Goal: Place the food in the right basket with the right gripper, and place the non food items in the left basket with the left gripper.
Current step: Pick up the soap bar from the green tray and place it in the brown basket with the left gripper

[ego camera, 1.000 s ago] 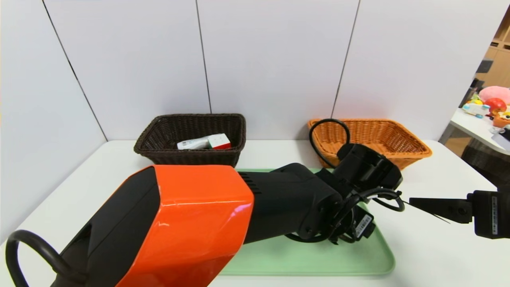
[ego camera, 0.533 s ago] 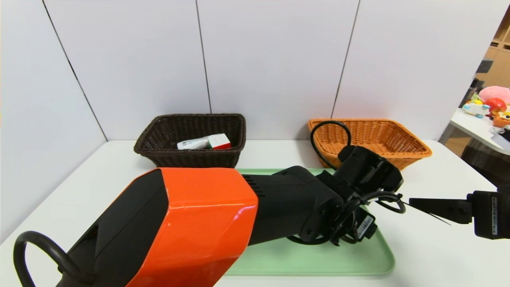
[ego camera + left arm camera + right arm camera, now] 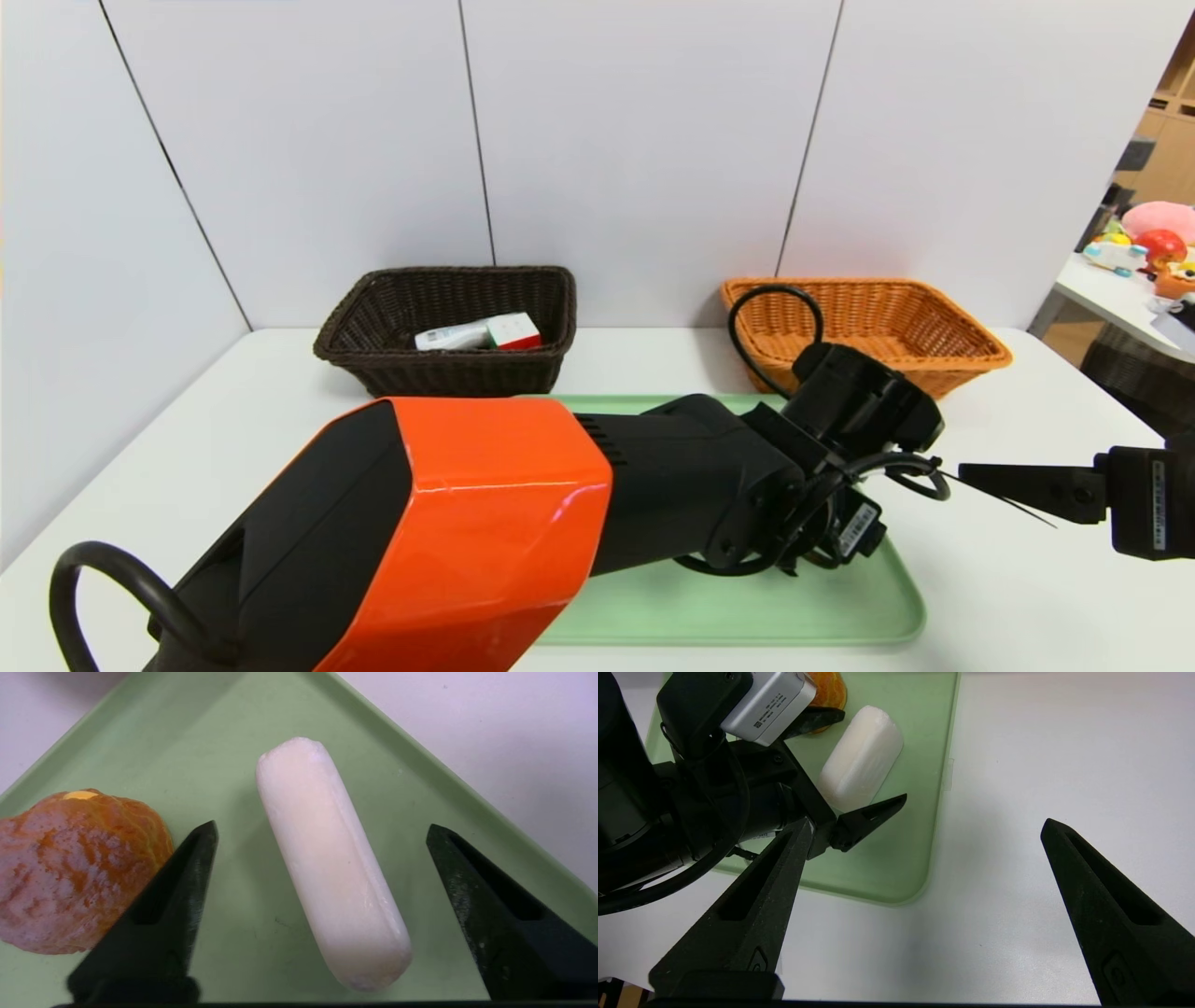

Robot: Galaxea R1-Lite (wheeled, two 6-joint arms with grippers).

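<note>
No writing is legible; the boxes in the dark basket point(image 3: 448, 327) and the arm's sticker are too small to read. Two baskets sit at the back of a white table point(image 3: 1008, 579), with white wall panels behind: the dark one left, the orange basket point(image 3: 920, 327) right. In front of them lies one green tray point(image 3: 738, 611) holding one white bar point(image 3: 327, 858) beside one orange pastry point(image 3: 74, 868). The left gripper point(image 3: 322, 858) hangs spread around the bar, not gripping. The right gripper point(image 3: 924, 882) waits spread over bare table right of the tray.
</note>
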